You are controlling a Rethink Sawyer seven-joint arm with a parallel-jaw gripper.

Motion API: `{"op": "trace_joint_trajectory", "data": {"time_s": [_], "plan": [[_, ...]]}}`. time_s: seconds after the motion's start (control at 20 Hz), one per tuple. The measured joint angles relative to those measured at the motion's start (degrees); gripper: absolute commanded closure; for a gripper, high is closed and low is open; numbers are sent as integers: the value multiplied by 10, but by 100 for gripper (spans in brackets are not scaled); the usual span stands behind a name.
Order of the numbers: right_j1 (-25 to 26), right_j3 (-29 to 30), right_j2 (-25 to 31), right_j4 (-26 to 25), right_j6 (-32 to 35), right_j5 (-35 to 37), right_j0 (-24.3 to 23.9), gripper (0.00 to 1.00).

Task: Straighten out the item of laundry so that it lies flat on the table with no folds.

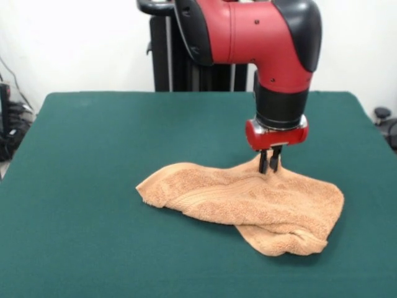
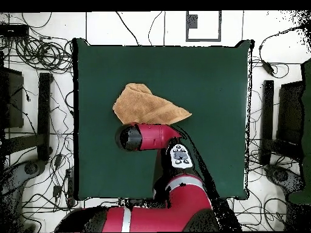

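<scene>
The tabletop (image 1: pixel 93 186) is the largest thing here, a wide rectangle covered in dark green cloth like felt. Around the towel there is much bare green on every side. In the front view the widest open room is toward the picture's left and toward the far edge. In the overhead view the towel lies above the middle of the tabletop, well apart from all four edges.

My arm (image 1: pixel 248 31) comes next: a smooth red shell with black joints. It comes down from the picture's top in the front view. In the overhead view it reaches up from the bottom edge, and its black and red head covers the lower edge of the towel, so I cannot see that part from above.

The towel (image 1: pixel 248 202) is light orange terry cloth with a soft, looped surface. It is not flat. It lies as a long crumpled shape, with a pointed end at the picture's left and a folded, doubled corner at the lower right. A faint ribbed band runs across its middle. Its far edge rises into a small peak.

My end effector (image 1: pixel 270 162) is at this peak. The two dark fingers (image 1: pixel 263 161) stand close together and are clenched on the raised cloth of the towel. Their tips are partly sunk into the pile, so the exact contact is hard to make out.
</scene>
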Motion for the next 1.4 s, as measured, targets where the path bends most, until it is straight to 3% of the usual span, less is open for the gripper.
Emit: {"op": "trace_joint_trajectory", "data": {"time_s": [0.85, 1.4], "plan": [[-6, 10, 0, 0, 0, -2, 2, 100], [-40, 116, -20, 11, 0, -5, 49, 100]]}}
